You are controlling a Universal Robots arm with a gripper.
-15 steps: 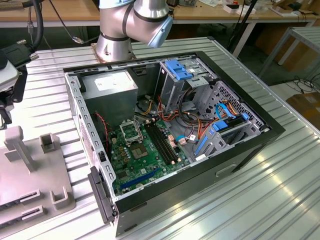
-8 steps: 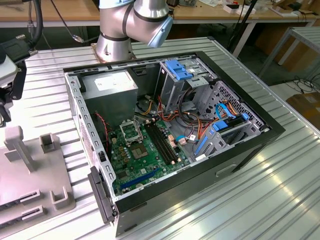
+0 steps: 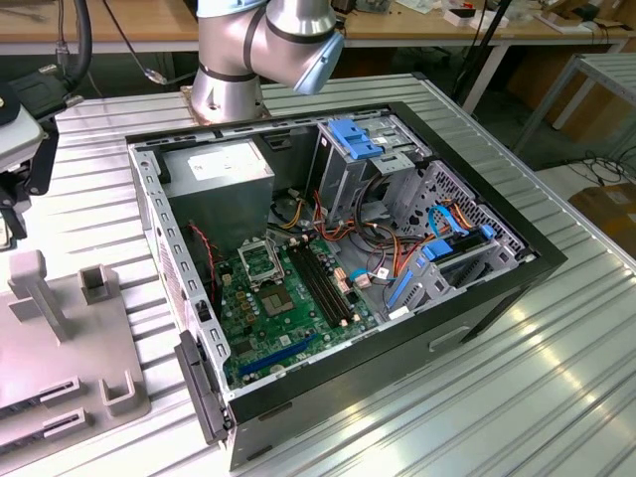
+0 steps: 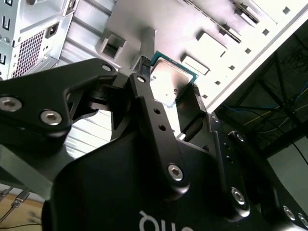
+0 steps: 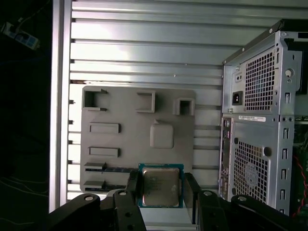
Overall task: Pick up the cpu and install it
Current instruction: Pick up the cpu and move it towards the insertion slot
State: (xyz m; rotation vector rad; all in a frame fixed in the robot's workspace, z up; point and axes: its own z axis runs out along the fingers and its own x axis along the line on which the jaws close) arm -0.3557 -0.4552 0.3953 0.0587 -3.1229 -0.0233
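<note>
First wrist view, nearest: the tool (image 5: 161, 188) is clenched on the cpu (image 5: 160, 185), with a black finger (image 5: 133, 187) pressed against each of two opposite edges. The chip's metal top faces the camera and its green rim shows. The chip is held above a grey holder plate (image 5: 137, 120) with raised brackets and shallow recesses, which lies flat on the ribbed aluminium table (image 5: 144, 43). Just beside the plate is the perforated rear panel of the computer case (image 5: 255, 144). In the exterior view the case lies open on that table, showing the green motherboard (image 3: 288, 308), its metal-framed socket (image 3: 260, 263) and the power-supply box (image 3: 224, 174) beyond. The arm (image 3: 234, 84) rises at the upper middle of the frame. Farther back run wooden tables (image 3: 99, 20); on the exterior view's right stand a second metal table (image 3: 606, 70) and a cardboard box (image 3: 611, 214)
</note>
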